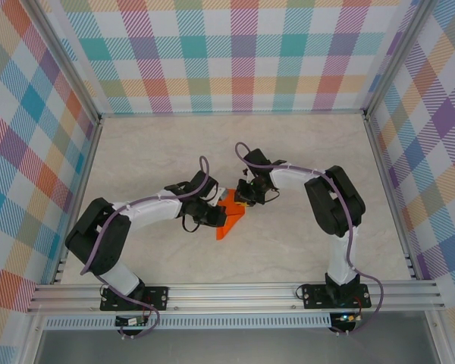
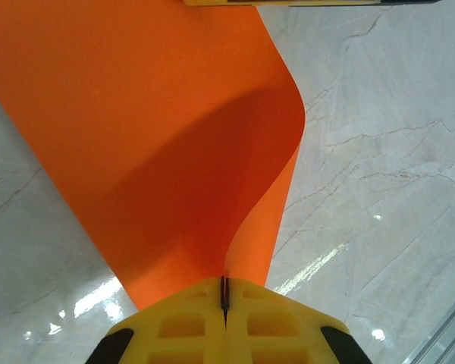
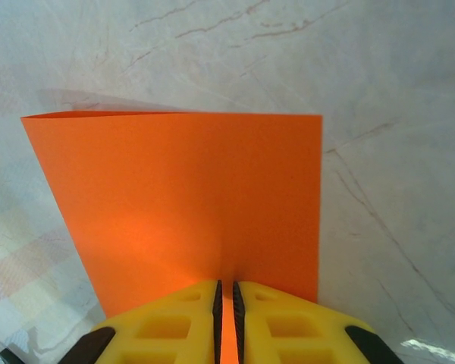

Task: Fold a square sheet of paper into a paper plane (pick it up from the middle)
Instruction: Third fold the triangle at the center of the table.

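Near the middle of the table, well off every edge, the paper plane, no more than an orange sheet bowed over on itself, was held from one side. The left gripper was clamped on one edge; the right gripper stood slightly open at another. Light, limp and quick to crease, it likely wanted firm grips at the edges.

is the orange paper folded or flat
Folded over loosely: the paper curves round into the shut left gripper, no sharp crease there; the right gripper is slightly open over it.
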